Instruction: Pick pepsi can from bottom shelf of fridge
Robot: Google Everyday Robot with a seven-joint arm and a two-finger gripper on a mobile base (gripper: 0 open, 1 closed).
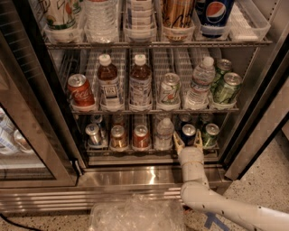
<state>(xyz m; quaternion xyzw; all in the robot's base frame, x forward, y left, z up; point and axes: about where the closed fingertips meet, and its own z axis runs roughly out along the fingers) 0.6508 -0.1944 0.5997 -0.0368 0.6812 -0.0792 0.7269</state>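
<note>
The fridge (253,103) stands open with several wire racks. On the bottom shelf (135,151) the dark blue pepsi can (188,133) stands with its silver top up, between a small water bottle (164,133) and a green can (210,134). My gripper (188,140) reaches in from below on a white arm. Its two tan fingers (178,143) are spread open on either side of the pepsi can's lower part, at the shelf's front rail. The can is not lifted.
Other bottom-shelf cans: a silver one (93,134), a brown one (118,136), a red one (141,136). The middle rack holds a Coca-Cola can (80,90), brown bottles and green cans. A large Pepsi container (215,13) stands on top. Crumpled plastic (135,214) lies on the floor.
</note>
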